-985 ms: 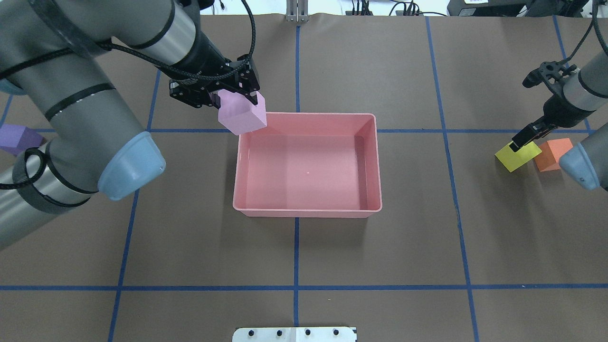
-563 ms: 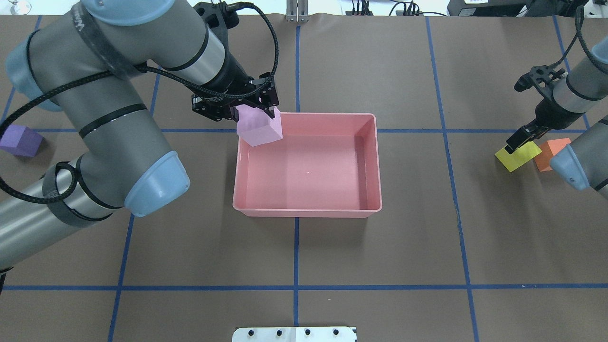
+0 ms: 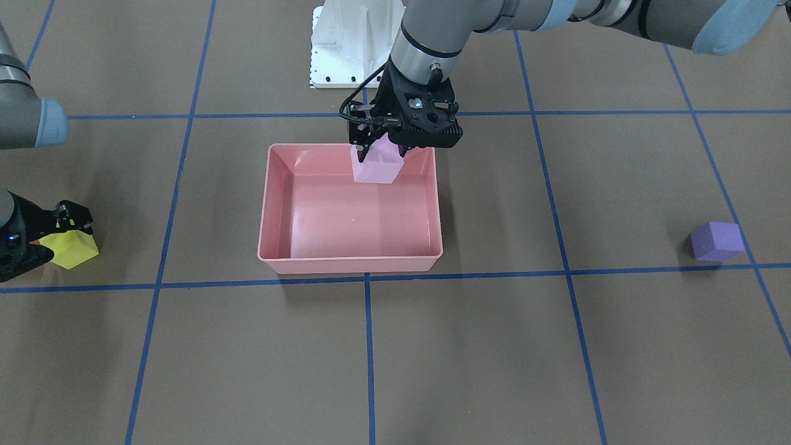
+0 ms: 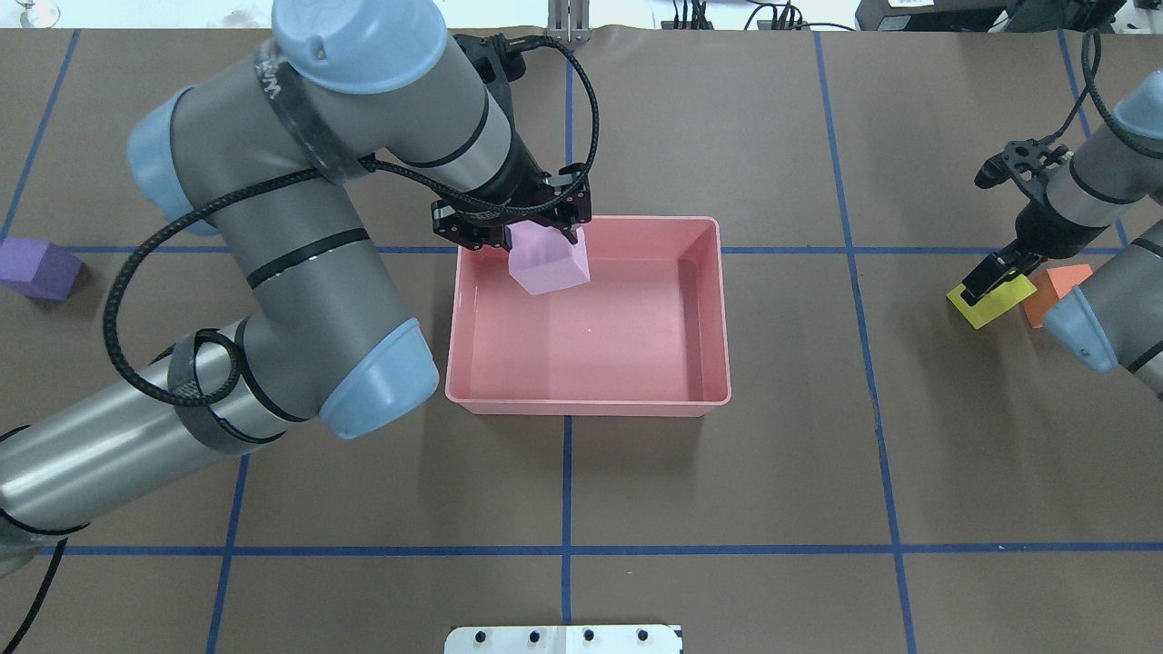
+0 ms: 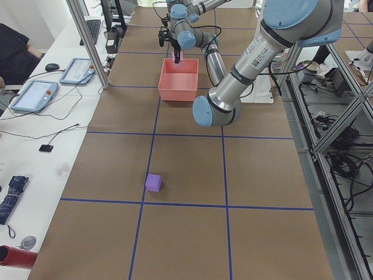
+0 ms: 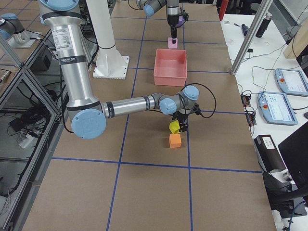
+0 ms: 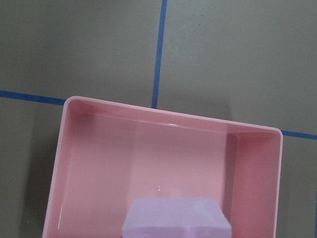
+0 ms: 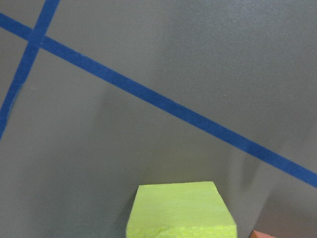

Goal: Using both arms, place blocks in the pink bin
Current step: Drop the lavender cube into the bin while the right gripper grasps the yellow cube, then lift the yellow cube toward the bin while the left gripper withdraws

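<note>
My left gripper [image 4: 543, 243] is shut on the light pink block [image 4: 549, 268] and holds it over the inside of the pink bin [image 4: 718, 318], near its far left corner. The block also shows in the front view [image 3: 377, 165] and at the bottom of the left wrist view [image 7: 176, 218]. My right gripper [image 4: 986, 277] is open at the yellow block [image 4: 992, 302], which sits tilted at table height far right. The orange block [image 4: 1054, 289] lies just beside it. The purple block [image 4: 36, 270] lies alone at the far left. Nothing lies on the bin's floor.
Brown paper with blue tape lines [image 4: 567, 481] covers the table. The white pedestal plate [image 3: 349, 43] stands in front of the bin on the robot's side. My left arm's elbow [image 4: 377, 386] hangs close to the bin's left wall.
My left arm has carried the light pink block rightward, from outside the bin's far left corner to over the bin's inside. My right gripper has moved down slightly toward the yellow block.
</note>
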Robot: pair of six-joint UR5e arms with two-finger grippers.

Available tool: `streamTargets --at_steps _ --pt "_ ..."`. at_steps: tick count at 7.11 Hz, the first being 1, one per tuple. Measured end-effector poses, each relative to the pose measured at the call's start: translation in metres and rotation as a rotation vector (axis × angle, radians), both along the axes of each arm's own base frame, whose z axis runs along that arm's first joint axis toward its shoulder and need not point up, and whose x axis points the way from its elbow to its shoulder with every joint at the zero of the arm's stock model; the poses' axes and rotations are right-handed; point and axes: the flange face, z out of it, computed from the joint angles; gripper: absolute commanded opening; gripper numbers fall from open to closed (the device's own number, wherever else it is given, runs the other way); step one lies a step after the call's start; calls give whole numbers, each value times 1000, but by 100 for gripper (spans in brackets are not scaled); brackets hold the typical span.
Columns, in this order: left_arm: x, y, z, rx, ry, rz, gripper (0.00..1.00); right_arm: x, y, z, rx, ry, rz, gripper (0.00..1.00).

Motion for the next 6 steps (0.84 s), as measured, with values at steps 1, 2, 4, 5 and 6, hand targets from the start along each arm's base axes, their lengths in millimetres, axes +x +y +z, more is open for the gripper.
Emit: streamTargets --at_steps 1,2,4,5,6 --pt "21 7 2 11 0 -2 24 -3 1 0 0 0 -5 96" --pt "40 11 4 15 11 -9 97 -5 2 0 -1 1 -9 37" --pt "54 12 3 18 40 -22 100 -8 1 -4 12 -5 -12 0" --pt "55 12 -1 20 47 -24 100 -9 -1 -8 31 -10 -10 0" --pt "55 12 -5 22 52 -26 100 -9 -3 -11 42 -11 -7 0"
